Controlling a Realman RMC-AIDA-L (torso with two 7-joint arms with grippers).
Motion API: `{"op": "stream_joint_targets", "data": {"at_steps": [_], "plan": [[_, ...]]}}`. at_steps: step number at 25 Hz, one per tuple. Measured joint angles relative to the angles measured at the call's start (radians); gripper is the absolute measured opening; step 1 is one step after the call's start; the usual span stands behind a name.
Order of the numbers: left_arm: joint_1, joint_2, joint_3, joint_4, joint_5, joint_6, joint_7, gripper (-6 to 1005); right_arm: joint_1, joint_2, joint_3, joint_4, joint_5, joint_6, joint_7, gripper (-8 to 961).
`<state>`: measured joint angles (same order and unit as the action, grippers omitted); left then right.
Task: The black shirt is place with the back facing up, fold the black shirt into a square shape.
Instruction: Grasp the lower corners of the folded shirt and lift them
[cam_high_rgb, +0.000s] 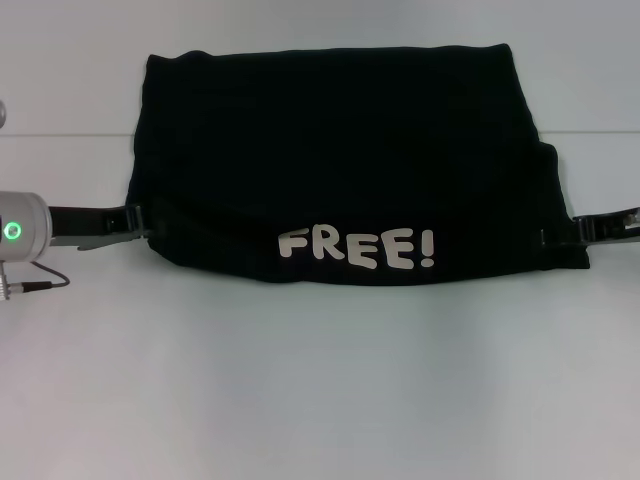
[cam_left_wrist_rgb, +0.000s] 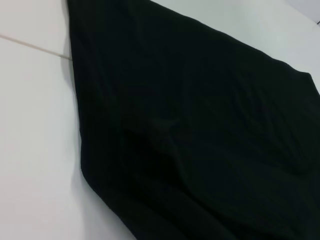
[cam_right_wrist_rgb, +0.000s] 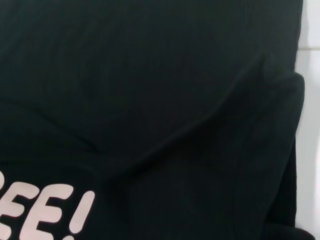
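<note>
The black shirt (cam_high_rgb: 340, 150) lies on the white table, folded into a wide band. Its cream "FREE!" lettering (cam_high_rgb: 357, 247) faces up near the front edge. My left gripper (cam_high_rgb: 140, 222) is low at the shirt's left edge, touching the fabric. My right gripper (cam_high_rgb: 550, 236) is low at the shirt's right edge, also against the fabric. The left wrist view shows plain black cloth (cam_left_wrist_rgb: 200, 140) with a slanted edge on the table. The right wrist view shows wrinkled black cloth (cam_right_wrist_rgb: 150, 100) and part of the lettering (cam_right_wrist_rgb: 45, 210).
The white table (cam_high_rgb: 320, 380) stretches wide in front of the shirt. A thin seam line (cam_high_rgb: 60, 135) runs across the table behind the shirt's left side. A cable (cam_high_rgb: 35, 285) hangs from my left arm at the far left.
</note>
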<state>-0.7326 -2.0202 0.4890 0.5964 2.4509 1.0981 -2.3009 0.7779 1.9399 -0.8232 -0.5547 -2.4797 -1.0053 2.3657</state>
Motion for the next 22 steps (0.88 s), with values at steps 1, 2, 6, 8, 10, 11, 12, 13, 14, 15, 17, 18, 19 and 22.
{"op": "stream_joint_targets", "data": {"at_steps": [1, 2, 6, 8, 10, 11, 12, 13, 14, 15, 17, 18, 19, 22], "plan": [[-0.001, 0.0, 0.0, 0.0, 0.0, 0.0, 0.0, 12, 0.001, 0.0, 0.0, 0.0, 0.002, -0.003, -0.001, 796], [-0.002, 0.0, 0.0, 0.0, 0.0, 0.0, 0.0, 12, 0.001, 0.0, 0.0, 0.0, 0.004, -0.01, -0.002, 791], [-0.003, -0.003, 0.0, 0.0, 0.0, 0.0, 0.0, 12, 0.005, 0.001, 0.0, 0.0, 0.006, -0.032, -0.003, 770], [-0.003, -0.004, 0.0, 0.0, 0.0, 0.0, 0.0, 12, 0.005, 0.001, 0.001, 0.001, 0.005, -0.036, 0.003, 760], [-0.004, -0.005, 0.0, 0.0, 0.0, 0.0, 0.0, 12, 0.004, 0.001, 0.005, 0.001, 0.004, -0.036, 0.015, 749], [-0.004, -0.006, 0.0, 0.0, 0.0, 0.0, 0.0, 12, 0.002, 0.001, 0.007, 0.0, 0.004, -0.035, 0.02, 744], [-0.004, -0.006, 0.0, 0.001, 0.0, 0.0, 0.0, 12, 0.0, 0.0, 0.007, -0.002, 0.004, -0.033, 0.026, 739], [-0.004, -0.006, 0.0, 0.002, 0.0, 0.0, 0.0, 12, -0.002, -0.001, 0.007, -0.003, 0.003, -0.031, 0.03, 720], [-0.004, -0.007, 0.0, 0.003, 0.0, 0.0, 0.0, 12, -0.003, -0.004, 0.007, -0.003, 0.003, -0.029, 0.034, 701], [-0.004, -0.007, 0.0, 0.003, 0.0, 0.0, 0.0, 12, -0.003, -0.006, 0.007, -0.002, 0.002, -0.029, 0.037, 681], [-0.004, -0.008, 0.0, 0.003, 0.0, 0.0, 0.0, 12, -0.003, -0.009, 0.007, 0.0, 0.001, -0.028, 0.041, 643], [-0.004, -0.008, 0.0, 0.003, 0.0, 0.0, 0.0, 12, -0.003, -0.009, 0.007, 0.0, 0.001, -0.027, 0.043, 624], [-0.004, -0.008, 0.0, 0.004, 0.0, 0.0, 0.0, 12, -0.004, -0.01, 0.007, 0.0, 0.001, -0.026, 0.045, 605], [-0.004, -0.008, 0.0, 0.005, 0.0, 0.001, 0.0, 12, -0.005, -0.011, 0.008, 0.0, 0.001, -0.025, 0.045, 547]]}}
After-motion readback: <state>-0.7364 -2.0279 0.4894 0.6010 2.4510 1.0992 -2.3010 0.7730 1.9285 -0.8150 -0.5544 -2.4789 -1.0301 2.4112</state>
